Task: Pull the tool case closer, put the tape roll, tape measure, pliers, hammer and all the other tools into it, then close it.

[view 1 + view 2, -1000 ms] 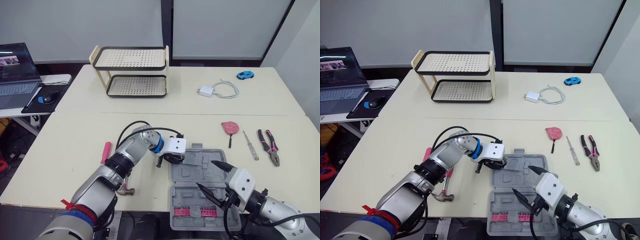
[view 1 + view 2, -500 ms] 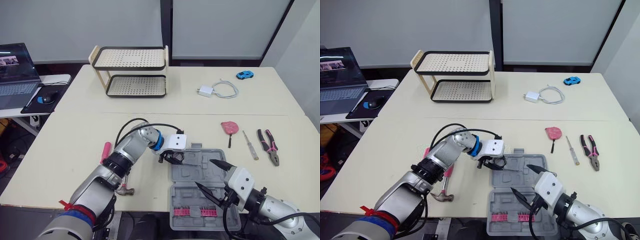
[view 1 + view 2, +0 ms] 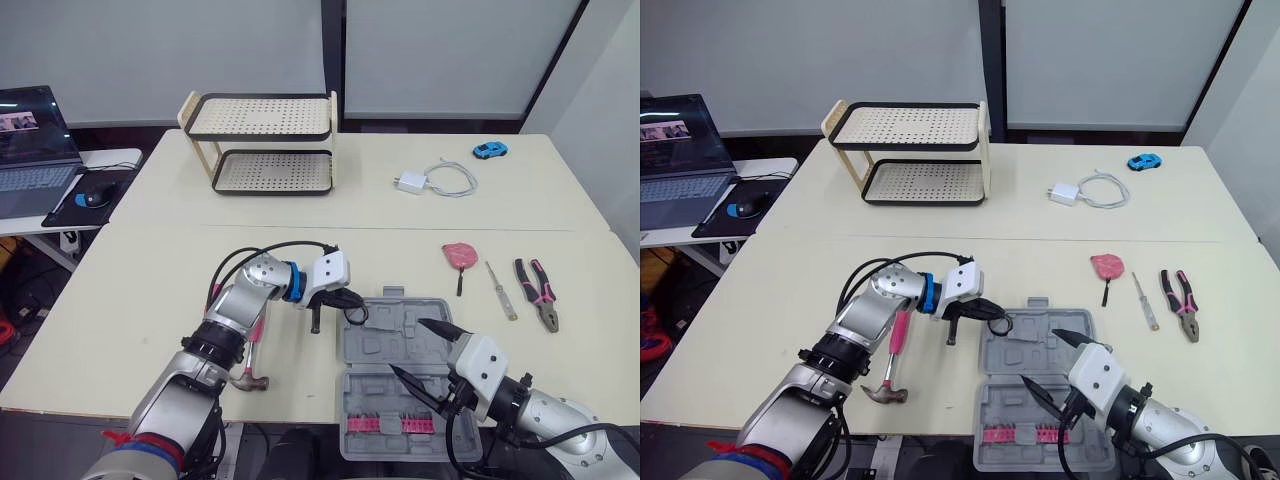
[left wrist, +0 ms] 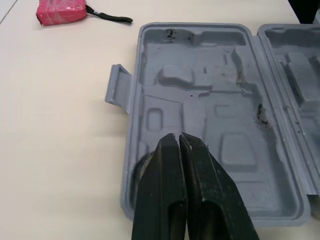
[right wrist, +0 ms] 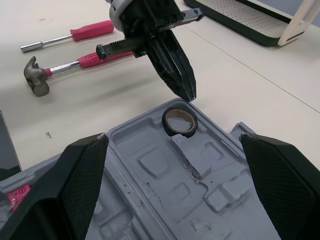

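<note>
The grey tool case (image 3: 405,385) lies open at the table's near edge. A tape roll (image 5: 180,121) lies flat in the case's far-left corner. My left gripper (image 5: 187,94) hovers just above the roll, its fingers (image 4: 170,150) pressed together with nothing between them. My right gripper (image 3: 410,347) is open over the middle of the case. The hammer (image 3: 251,350) and a pink-handled driver (image 3: 213,303) lie left of the case. To its right are the pink tape measure (image 3: 459,255), a screwdriver (image 3: 500,290) and the pliers (image 3: 537,290).
A two-tier rack (image 3: 265,140) stands at the back left of the table. A white charger with cable (image 3: 425,182) and a blue toy car (image 3: 490,150) lie at the back right. A laptop (image 3: 30,150) sits on a side desk to the far left.
My left wrist has swung back to the left, with its fingertips still at the case's far-left corner. The tape roll now shows lying in the case. The right gripper has barely moved.
</note>
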